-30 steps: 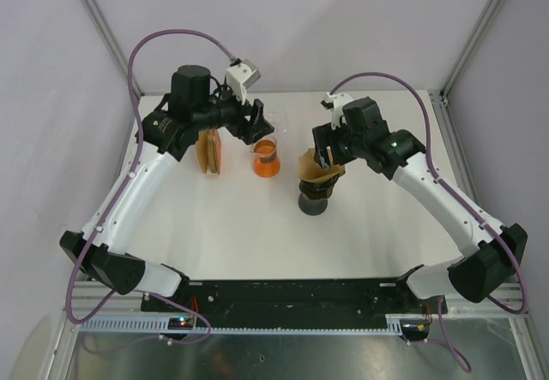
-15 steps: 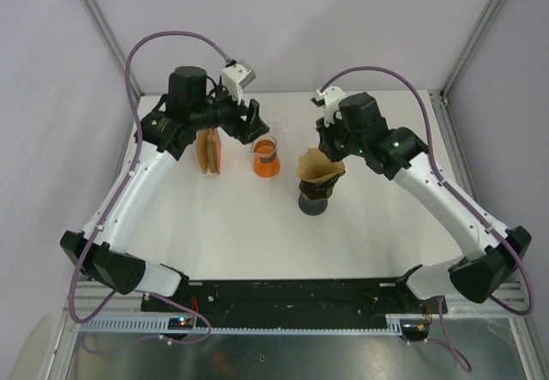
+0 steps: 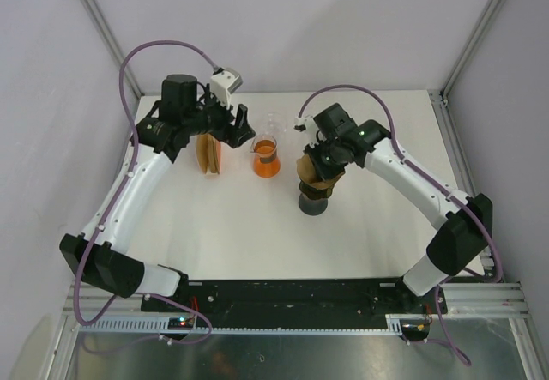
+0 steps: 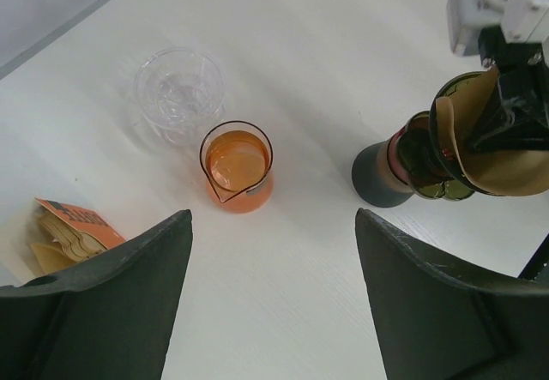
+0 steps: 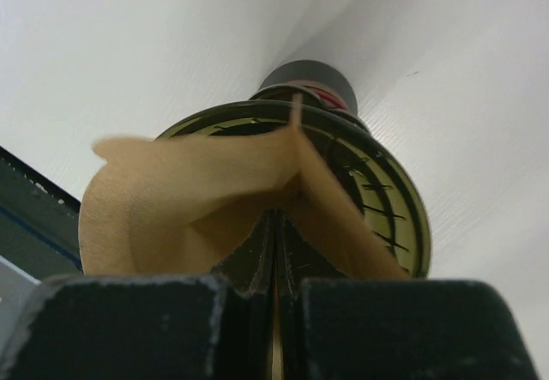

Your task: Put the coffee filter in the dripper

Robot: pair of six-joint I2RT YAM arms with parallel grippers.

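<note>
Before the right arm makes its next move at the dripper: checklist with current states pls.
1. Coffee filter inside the dripper: ok, it sits in the cone.
2. Filter spread against the cone walls: not ok, it is creased and one flap flares above the rim.
3. Right claw free of the paper: cannot tell; it is shut right at the filter's fold.
4. Dripper upright on its dark base: ok.
5. Beaker of orange liquid apart from the dripper: ok.
6. Left claw open and away from the dripper: ok.

Overhead camera looks down; both wrist cameras, closer, share the dripper (image 4: 418, 159).
</note>
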